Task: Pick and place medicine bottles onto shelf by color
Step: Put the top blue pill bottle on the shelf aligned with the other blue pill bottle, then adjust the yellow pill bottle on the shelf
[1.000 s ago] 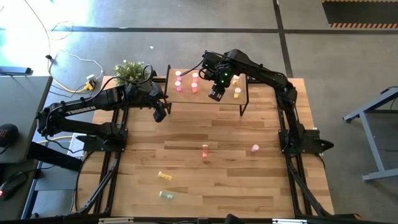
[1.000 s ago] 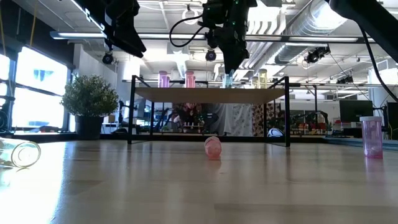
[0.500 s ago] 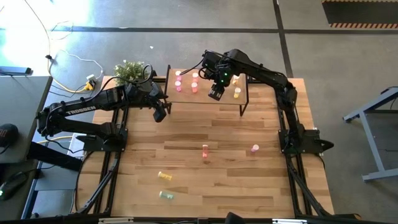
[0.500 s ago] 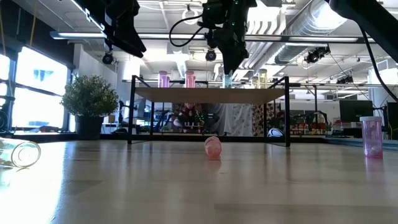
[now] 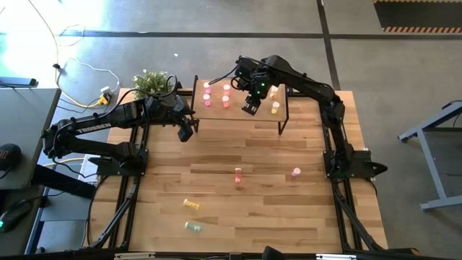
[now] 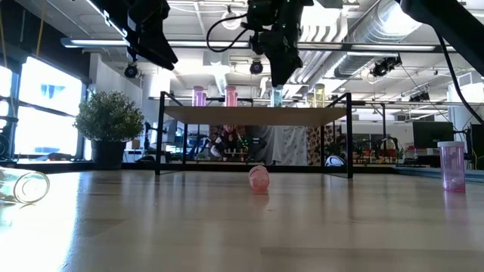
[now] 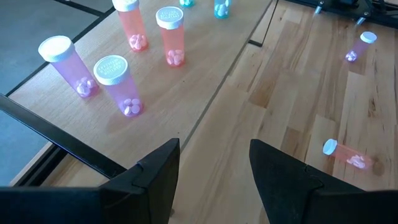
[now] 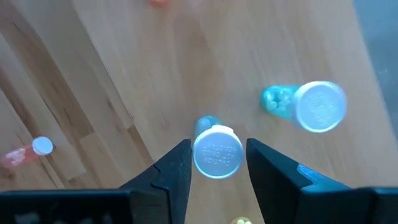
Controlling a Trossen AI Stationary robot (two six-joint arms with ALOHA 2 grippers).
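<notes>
The shelf (image 5: 238, 114) stands at the table's far side. On it stand pink (image 7: 118, 84), red-orange (image 7: 173, 37) and yellow (image 5: 274, 108) medicine bottles. My right gripper (image 8: 216, 163) is open above the shelf's middle. Its fingers stand on either side of the white cap of a blue-green bottle (image 8: 216, 151). In the low view its tips (image 6: 282, 75) hang just above that bottle (image 6: 277, 96), which stands upright on the shelf. A second blue-green bottle (image 8: 311, 106) stands beside it. My left gripper (image 7: 214, 165) is open, raised by the shelf's left near corner (image 5: 185, 133).
More bottles are on the tabletop (image 5: 267, 209): a red-orange one (image 5: 238, 175) lying mid-table, a pink one (image 5: 295, 172) upright toward the right, and a yellow (image 5: 191, 205) and a green one (image 5: 193, 227) lying near the front. A potted plant (image 5: 150, 83) sits at the far left corner.
My right gripper has risen a little off the blue-green bottle's top; the bottle stays standing on the shelf.
</notes>
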